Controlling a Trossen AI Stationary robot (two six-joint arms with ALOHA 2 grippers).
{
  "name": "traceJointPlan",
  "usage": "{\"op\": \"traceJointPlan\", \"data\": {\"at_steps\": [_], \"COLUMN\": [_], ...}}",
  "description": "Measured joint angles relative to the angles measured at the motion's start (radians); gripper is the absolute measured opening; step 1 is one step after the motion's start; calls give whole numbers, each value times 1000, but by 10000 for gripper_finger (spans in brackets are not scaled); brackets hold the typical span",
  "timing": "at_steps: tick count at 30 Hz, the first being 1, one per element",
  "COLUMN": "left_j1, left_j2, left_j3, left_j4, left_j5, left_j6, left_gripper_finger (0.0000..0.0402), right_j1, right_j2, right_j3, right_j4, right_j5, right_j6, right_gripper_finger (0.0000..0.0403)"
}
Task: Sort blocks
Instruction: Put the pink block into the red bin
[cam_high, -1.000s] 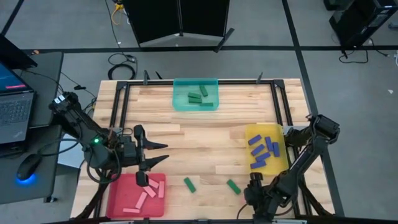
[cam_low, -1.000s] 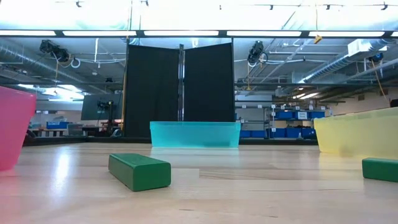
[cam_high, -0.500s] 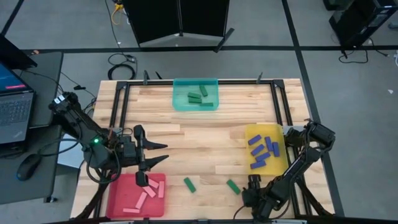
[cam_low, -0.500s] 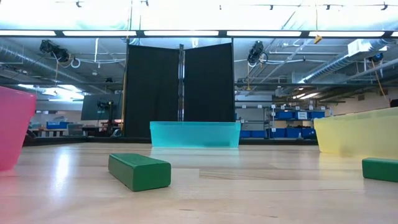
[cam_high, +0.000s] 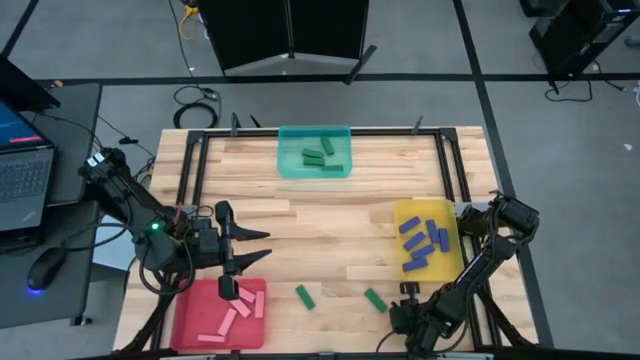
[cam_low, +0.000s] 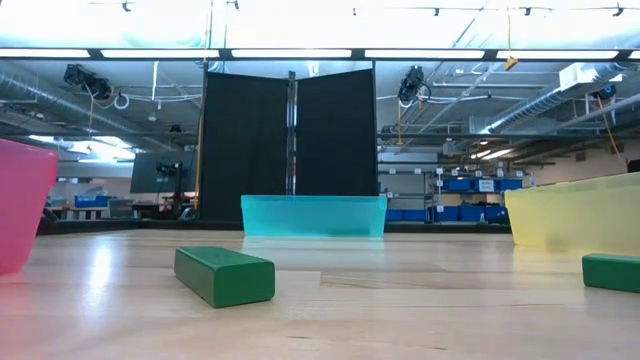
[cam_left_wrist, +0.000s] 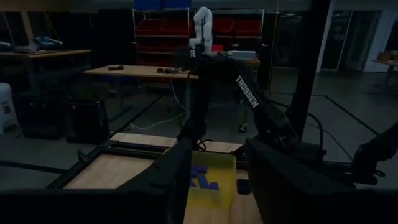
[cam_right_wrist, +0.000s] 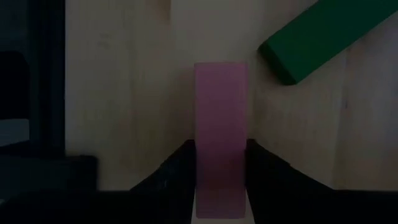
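At the bottom edge of the high view, right of centre, the right gripper (cam_high: 407, 291) points down at the pale wooden tabletop (cam_high: 330, 225). Its wrist view shows a small flat pink block (cam_right_wrist: 220, 137) lying lengthwise between the two dark fingers (cam_right_wrist: 177, 177), which sit close against both of its long sides; they look closed onto it, though whether the pads press it is hard to tell. Just beside that pink block, a green rectangular block (cam_right_wrist: 320, 37) lies at a slant on the wood, apart from it.

In the high view that green block (cam_high: 375, 300) sits immediately left of the right gripper, and a second green block (cam_high: 305, 296) lies farther left, bottom centre. The low view shows this one (cam_low: 224, 275) in the foreground, the other (cam_low: 611, 271) at the right edge.

The left gripper (cam_high: 262, 245) hangs at mid-left of the frame with its fingers parted and nothing between them, above the upper edge of the red rectangular tray (cam_high: 187, 315) of pink bars (cam_high: 238, 306). The teal translucent tray (cam_high: 284, 166) at top centre holds green bars (cam_high: 316, 155); the yellow tray (cam_high: 405, 212) at right holds blue bars (cam_high: 421, 241). A black metal frame (cam_high: 187, 170) borders the table.
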Motion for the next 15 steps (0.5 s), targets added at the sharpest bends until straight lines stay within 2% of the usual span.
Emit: {"op": "traceJointPlan", "data": {"at_steps": [8, 12, 15], "left_j1": [0, 0, 0], "left_j2": [-2, -18, -34], "left_j3": [0, 0, 0], "left_j4": [6, 31, 31], "left_j5": [0, 0, 0], "left_j6": [-22, -21, -21], "left_gripper_finger": [158, 158, 158], "right_j1": [4, -32, -115], "right_j2": [-86, -103, -82], "right_j3": [33, 84, 115], "right_j4": [-12, 10, 139], "right_j5": [9, 97, 180], "right_j6": [8, -54, -147], "right_gripper_finger": [115, 115, 115]}}
